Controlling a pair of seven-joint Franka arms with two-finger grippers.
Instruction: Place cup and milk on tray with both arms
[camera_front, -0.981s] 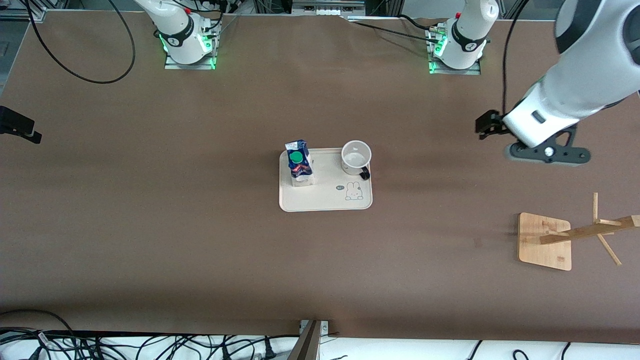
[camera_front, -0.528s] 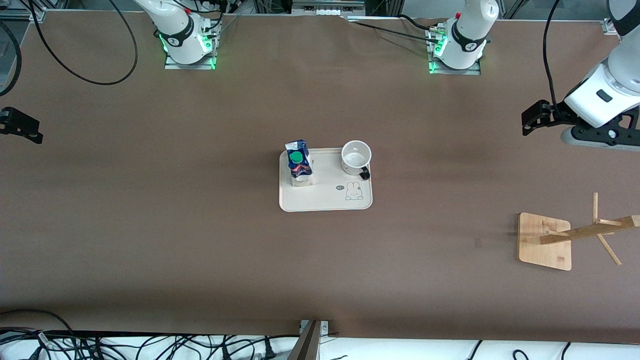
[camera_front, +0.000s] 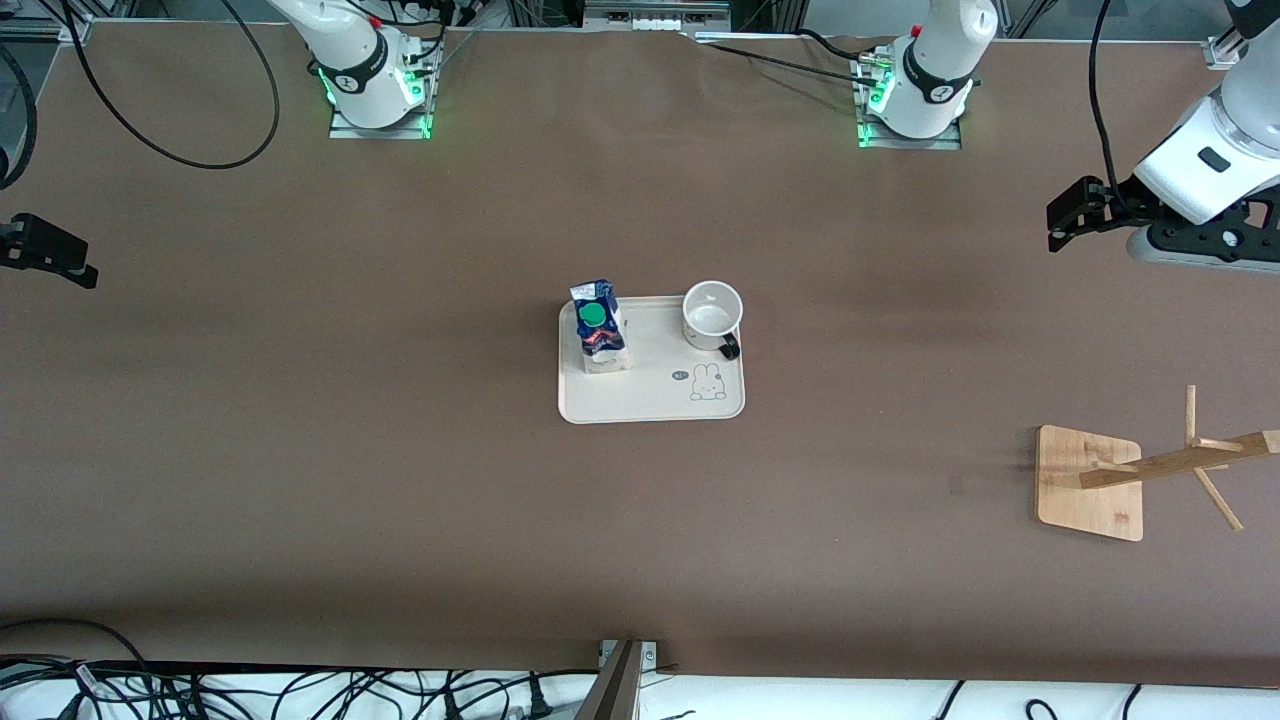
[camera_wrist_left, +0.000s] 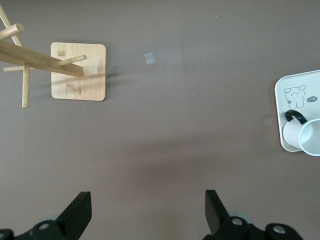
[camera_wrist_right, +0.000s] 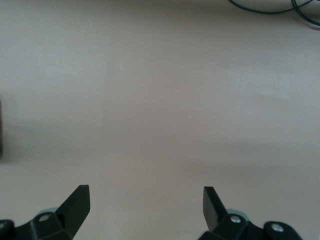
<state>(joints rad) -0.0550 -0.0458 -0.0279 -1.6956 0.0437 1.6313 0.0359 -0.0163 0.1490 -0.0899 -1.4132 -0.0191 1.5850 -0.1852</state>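
The cream tray (camera_front: 640, 398) lies at the middle of the table. The milk (camera_front: 598, 328) stands upright on it toward the right arm's end. The white cup (camera_front: 712, 314) stands upright on it toward the left arm's end, its black handle toward the front camera. My left gripper (camera_front: 1058, 225) is open and empty over bare table near the left arm's end, well away from the tray. The left wrist view shows its own open gripper (camera_wrist_left: 147, 200), the cup (camera_wrist_left: 310, 139) and a tray corner (camera_wrist_left: 300, 80). My right gripper (camera_front: 75, 265) is open and empty over bare table at the right arm's end; it shows open in its wrist view (camera_wrist_right: 145, 192).
A wooden stand with pegs and a square base (camera_front: 1090, 483) stands near the left arm's end, nearer to the front camera than the left gripper; it also shows in the left wrist view (camera_wrist_left: 79, 71). Black cables (camera_front: 150, 140) lie by the right arm's base.
My left arm has pulled away from the tray toward its own end of the table, most of it in the first half second. The right gripper shifted slightly. Cup, milk and tray stayed put.
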